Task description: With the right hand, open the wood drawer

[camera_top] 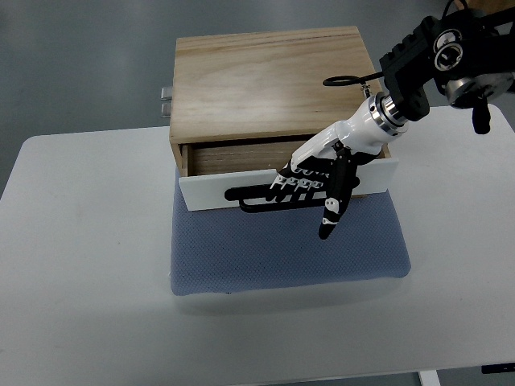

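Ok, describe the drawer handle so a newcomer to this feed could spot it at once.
Find the wooden box standing on the blue mat on the white table. Its white drawer front sticks out slightly towards the camera. The handle is the black bar across that front, the only dark strip on white, with the right robot hand hooked over it.

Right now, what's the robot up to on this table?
The right robot hand has its fingers hooked over the black handle on the white drawer front of the wooden box. The drawer is pulled out a little, with a dark gap showing behind the front. The box sits at the back of a blue mat on the white table. The left arm is not in view.
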You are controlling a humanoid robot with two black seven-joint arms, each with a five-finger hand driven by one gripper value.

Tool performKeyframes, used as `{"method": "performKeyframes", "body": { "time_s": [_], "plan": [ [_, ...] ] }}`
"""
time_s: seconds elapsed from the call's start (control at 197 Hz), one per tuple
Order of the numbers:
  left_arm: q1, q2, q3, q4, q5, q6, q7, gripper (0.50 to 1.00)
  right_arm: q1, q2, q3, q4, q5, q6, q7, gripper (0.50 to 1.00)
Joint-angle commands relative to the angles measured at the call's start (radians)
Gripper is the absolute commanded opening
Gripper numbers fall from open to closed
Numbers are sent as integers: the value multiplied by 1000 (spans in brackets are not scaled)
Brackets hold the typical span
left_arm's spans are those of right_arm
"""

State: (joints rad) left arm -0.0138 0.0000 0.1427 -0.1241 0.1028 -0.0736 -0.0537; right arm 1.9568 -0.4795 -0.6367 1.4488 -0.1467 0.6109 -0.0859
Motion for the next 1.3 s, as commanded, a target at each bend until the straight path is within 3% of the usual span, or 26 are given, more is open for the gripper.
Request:
{"method": "performKeyframes", "body": {
  "time_s": [0.0,0.988,1.296],
  "plan": [
    [0,0,0,0,0,0,0,1000,14,-4,0,5,-2,0,0,946],
    [0,0,0,0,0,0,0,1000,45,-73,2,58,-16,0,1,946],
    [0,0,0,0,0,0,0,1000,86,-149,68,50,21,0,12,944]
  ]
}}
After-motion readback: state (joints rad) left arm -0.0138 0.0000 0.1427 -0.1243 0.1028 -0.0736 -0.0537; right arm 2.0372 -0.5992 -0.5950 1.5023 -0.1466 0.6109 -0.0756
